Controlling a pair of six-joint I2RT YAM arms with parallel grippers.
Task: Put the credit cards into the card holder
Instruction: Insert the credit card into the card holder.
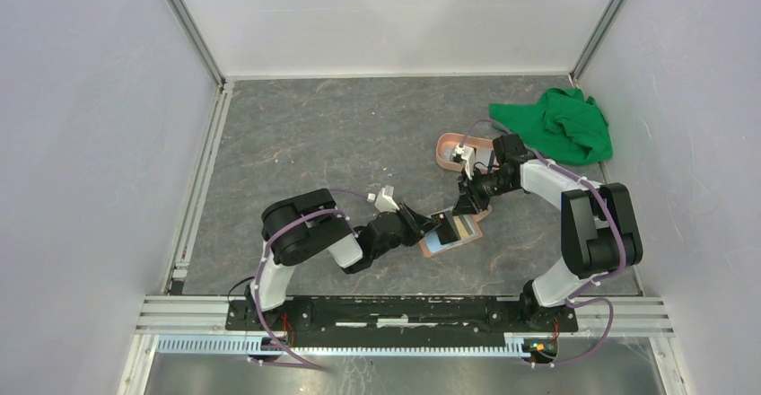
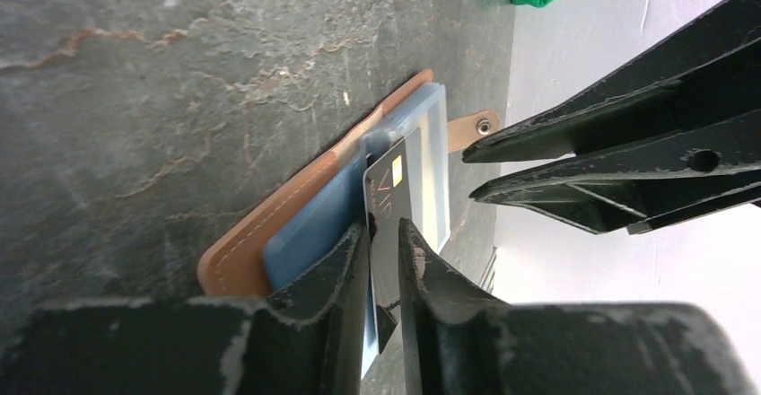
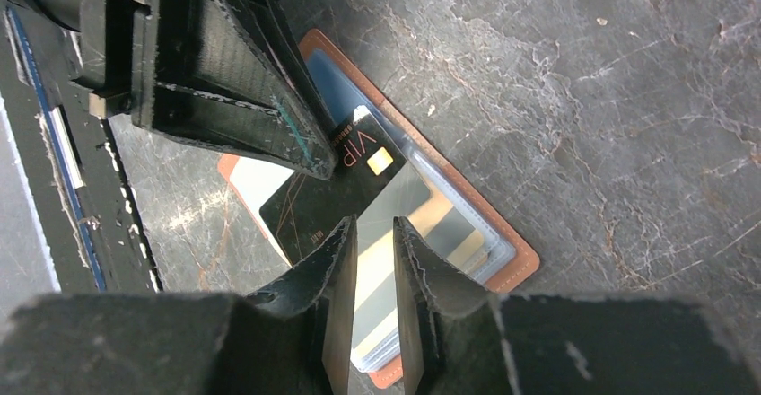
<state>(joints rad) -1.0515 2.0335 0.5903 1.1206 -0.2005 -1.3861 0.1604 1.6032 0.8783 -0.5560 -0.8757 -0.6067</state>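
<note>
Left wrist view, starting at the left tool (image 2: pixel 384 233): slightly open around the near end of a black card (image 2: pixel 393 187) marked VIP, gold chip toward the far end. The card lies on the holder, chip end at the clear sleeves of the card holder (image 2: pixel 235 265); cannot tell whether the tip sits inside a sleeve. Tan holder spread open and flat on the table (image 2: pixel 135 99), with a light blue card (image 2: pixel 310 232) behind the plastic and the snap tab (image 2: pixel 473 127) sticking out past the far edge. Just beside that tab, the right tool (image 2: pixel 472 177), fingers a narrow gap apart; cannot tell whether pinching a sleeve or only poised over it. From the right wrist, an orange-yellow card (image 3: pixel 446 233) under the clear plastic. Farther out in the top view, a pink oval tray (image 1: pixel 446 150) behind the right arm and a crumpled green cloth (image 1: pixel 564 124) toward the back right corner, both well apart from the holder.
</note>
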